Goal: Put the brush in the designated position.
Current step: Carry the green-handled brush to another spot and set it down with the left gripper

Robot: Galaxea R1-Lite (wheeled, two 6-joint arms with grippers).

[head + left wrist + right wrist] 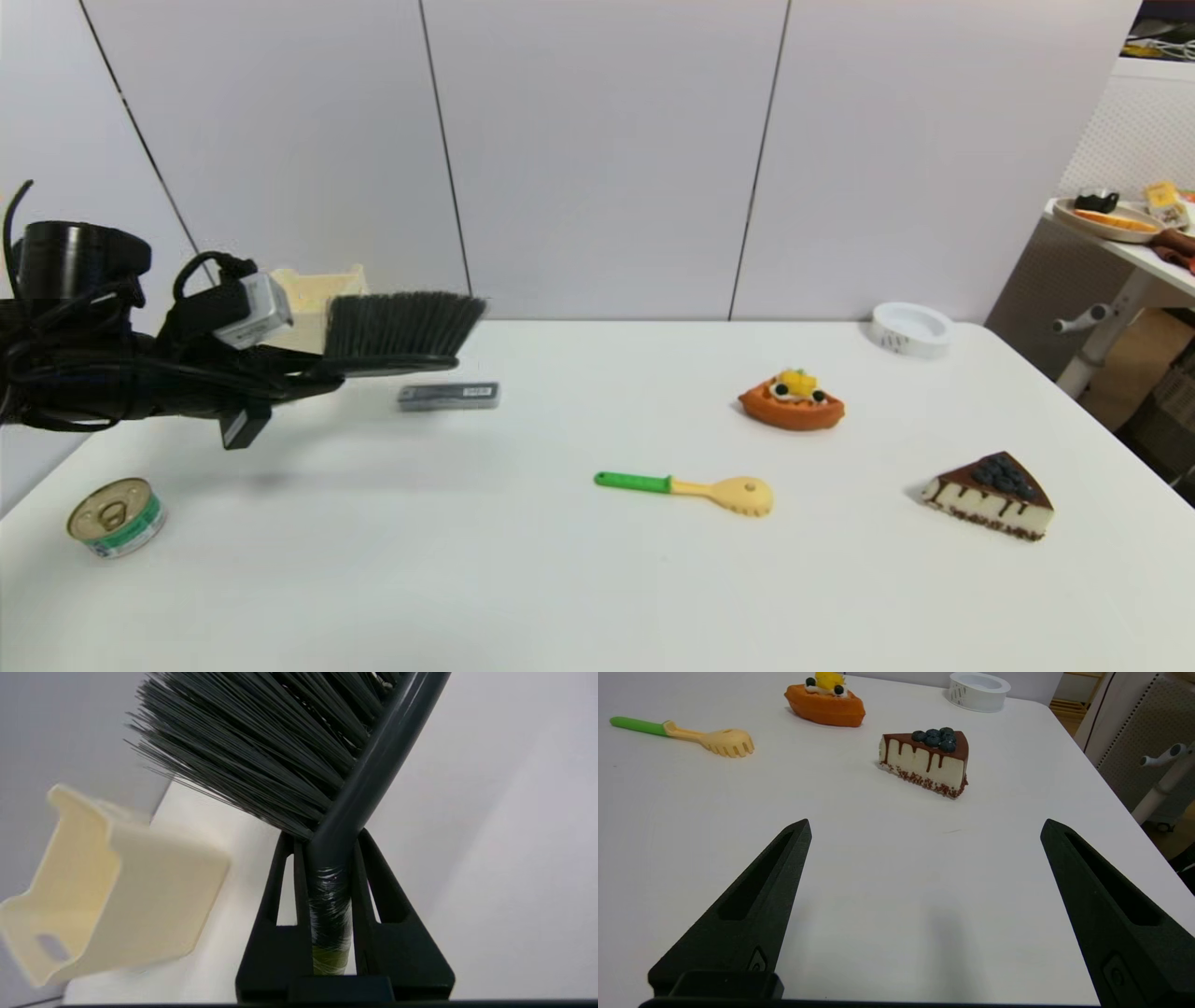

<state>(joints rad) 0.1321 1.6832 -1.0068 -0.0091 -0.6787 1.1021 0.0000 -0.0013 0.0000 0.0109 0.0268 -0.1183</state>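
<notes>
My left gripper (329, 858) holds the brush (401, 327) tight, up off the table | right gripper (924, 858) wide, empty | risk: bristles bump the cream box (317, 289), brush twists loose.

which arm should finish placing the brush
Left. The left gripper already clamps the brush beside the cream holder; the right gripper hangs open near the cake slice.
</notes>
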